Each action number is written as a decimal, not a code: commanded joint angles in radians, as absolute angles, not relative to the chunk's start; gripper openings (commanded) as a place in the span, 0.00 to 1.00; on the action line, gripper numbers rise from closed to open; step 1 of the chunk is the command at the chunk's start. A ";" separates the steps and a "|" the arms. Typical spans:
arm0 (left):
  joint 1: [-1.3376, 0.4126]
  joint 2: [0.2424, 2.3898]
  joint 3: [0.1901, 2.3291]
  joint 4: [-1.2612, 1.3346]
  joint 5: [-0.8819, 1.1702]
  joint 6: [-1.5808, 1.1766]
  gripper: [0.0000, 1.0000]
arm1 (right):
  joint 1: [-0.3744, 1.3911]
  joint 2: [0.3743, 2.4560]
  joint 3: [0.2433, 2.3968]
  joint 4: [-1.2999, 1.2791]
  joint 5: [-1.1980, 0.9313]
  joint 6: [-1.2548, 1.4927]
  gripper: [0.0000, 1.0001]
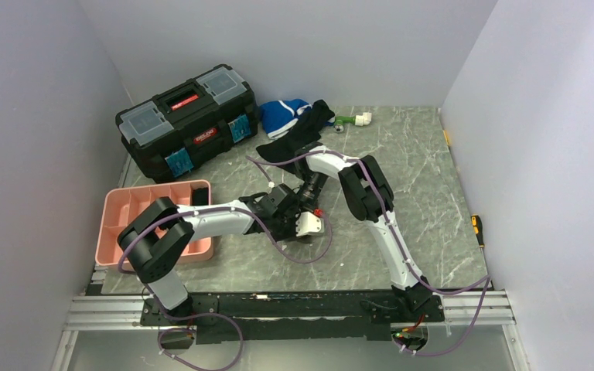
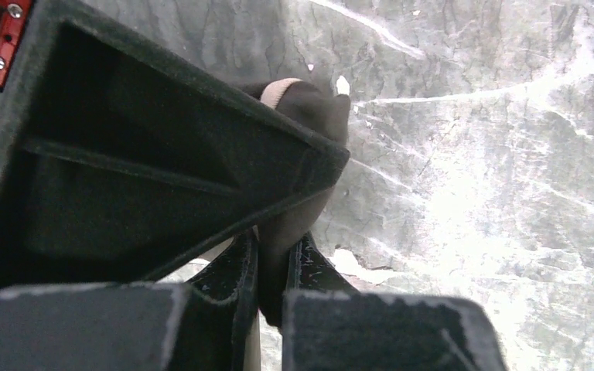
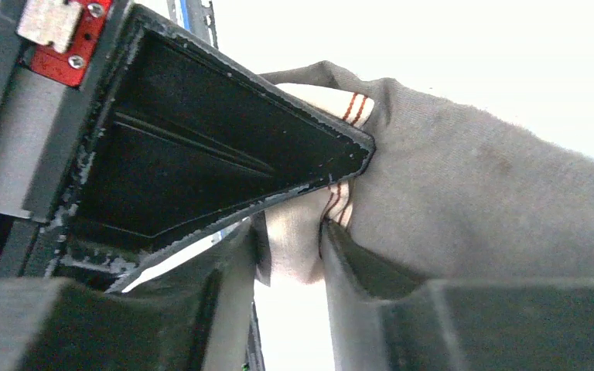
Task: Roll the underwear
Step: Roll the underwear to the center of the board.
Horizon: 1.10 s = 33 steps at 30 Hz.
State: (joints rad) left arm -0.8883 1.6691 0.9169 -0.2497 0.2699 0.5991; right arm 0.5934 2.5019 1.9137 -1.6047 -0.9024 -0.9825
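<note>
The arms' mounting rail [image 1: 294, 307] runs along the near edge of the grey marbled surface [image 1: 425, 170]. At mid-surface the left tool [image 2: 294, 232] is clamped and the right tool [image 3: 317, 224] is opening on the underwear [image 3: 472, 201], which is bunched between them. A pink tray [image 1: 116, 202] sits to the left. Farther back, a black toolbox [image 1: 186, 124] and a blue-and-white garment [image 1: 282, 116] lie before pale walls [image 1: 294, 39].

Robot test cell in a lab, seen from my remote console
Plain white partition walls [image 1: 39, 116] box in a marble-patterned tabletop [image 1: 425, 178]. My left arm [image 1: 209, 220] and right arm [image 1: 390, 239] are bolted to an aluminium rail [image 1: 100, 313] at its near edge, purple cables [image 1: 306, 261] loop loose, and a black toolbox [image 1: 189, 124] sits at the back
</note>
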 commanded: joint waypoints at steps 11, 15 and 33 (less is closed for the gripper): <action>-0.835 1.715 0.921 -0.248 0.467 0.563 0.00 | 0.509 2.218 1.777 -1.385 -0.810 -0.937 0.50; -0.807 1.726 0.940 -0.267 0.503 0.555 0.00 | 0.447 2.130 1.700 -1.325 -0.792 -0.899 0.51; -0.633 2.050 1.307 -0.671 0.860 0.560 0.00 | 0.247 1.526 1.208 -0.841 -0.693 -0.583 0.51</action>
State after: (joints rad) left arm -0.6834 1.9381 1.2285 -0.5137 0.7353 0.5518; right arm 0.2405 1.6802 1.2934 -1.0115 -0.7063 -0.6586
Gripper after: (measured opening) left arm 0.156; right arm 0.508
